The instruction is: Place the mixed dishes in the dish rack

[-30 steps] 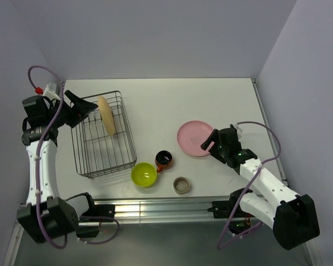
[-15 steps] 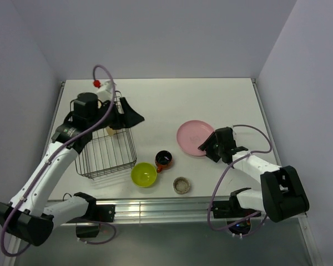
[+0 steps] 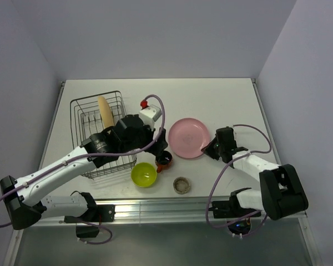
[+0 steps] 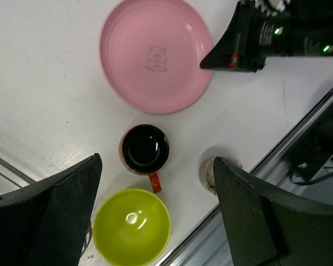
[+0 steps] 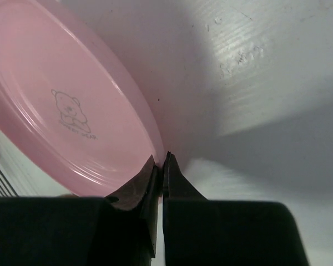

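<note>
The pink plate (image 3: 187, 137) (image 4: 155, 52) (image 5: 55, 100) lies right of centre. My right gripper (image 3: 212, 148) (image 5: 161, 166) is shut on its right rim, which sits slightly off the table. My left gripper (image 3: 158, 148) (image 4: 155, 166) hangs open above the red-orange mug (image 3: 164, 159) (image 4: 145, 148) and holds nothing. The lime-green bowl (image 3: 144, 174) (image 4: 132, 227) sits just left of the mug. The grey-beige cup (image 3: 181, 184) (image 4: 207, 170) stands nearer the front edge, half hidden behind a finger in the left wrist view. The yellow-orange plate (image 3: 104, 113) stands on edge in the black wire dish rack (image 3: 95, 96).
An aluminium rail (image 3: 155, 208) runs along the table's near edge, close to the bowl and cup. Grey walls close in the back and both sides. The right arm (image 4: 261, 33) reaches in beside the pink plate. The rack's corner lies under my left forearm.
My left arm has swung from the rack across to above the mug and bowl. My right gripper has shut on the pink plate's rim, and the plate has shifted a little left.
</note>
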Robot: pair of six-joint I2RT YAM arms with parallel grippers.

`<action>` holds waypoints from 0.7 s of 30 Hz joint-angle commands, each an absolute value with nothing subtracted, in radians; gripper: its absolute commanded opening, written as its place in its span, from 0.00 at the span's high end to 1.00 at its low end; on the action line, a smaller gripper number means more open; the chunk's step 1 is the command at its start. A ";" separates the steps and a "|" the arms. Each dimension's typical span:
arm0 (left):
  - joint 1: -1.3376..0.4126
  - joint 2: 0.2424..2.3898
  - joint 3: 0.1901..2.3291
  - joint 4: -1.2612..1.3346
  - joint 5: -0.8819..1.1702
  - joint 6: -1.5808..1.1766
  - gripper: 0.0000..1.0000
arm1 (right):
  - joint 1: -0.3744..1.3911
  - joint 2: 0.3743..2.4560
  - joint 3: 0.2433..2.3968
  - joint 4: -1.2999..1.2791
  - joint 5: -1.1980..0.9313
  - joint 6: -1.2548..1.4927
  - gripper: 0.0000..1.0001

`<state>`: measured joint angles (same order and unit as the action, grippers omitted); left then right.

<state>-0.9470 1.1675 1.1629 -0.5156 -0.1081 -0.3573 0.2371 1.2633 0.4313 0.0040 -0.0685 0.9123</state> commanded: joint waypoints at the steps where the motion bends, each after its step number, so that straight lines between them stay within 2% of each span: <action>1: -1.028 1.147 1.129 -0.460 -0.247 -0.215 0.12 | 0.235 1.158 0.455 -0.093 -0.044 0.853 1.00; 9: -1.235 1.212 1.097 -0.347 -0.480 0.027 0.11 | 0.235 0.979 0.658 -0.336 -0.133 0.782 1.00; 21: -1.468 1.390 1.149 -0.255 -0.822 0.337 0.09 | 0.248 0.940 0.844 -0.528 -0.291 0.686 1.00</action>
<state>-1.4391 1.3544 1.1091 -0.3172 -0.6815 0.2070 0.2382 0.9565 0.7841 -0.4816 -0.2310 0.7227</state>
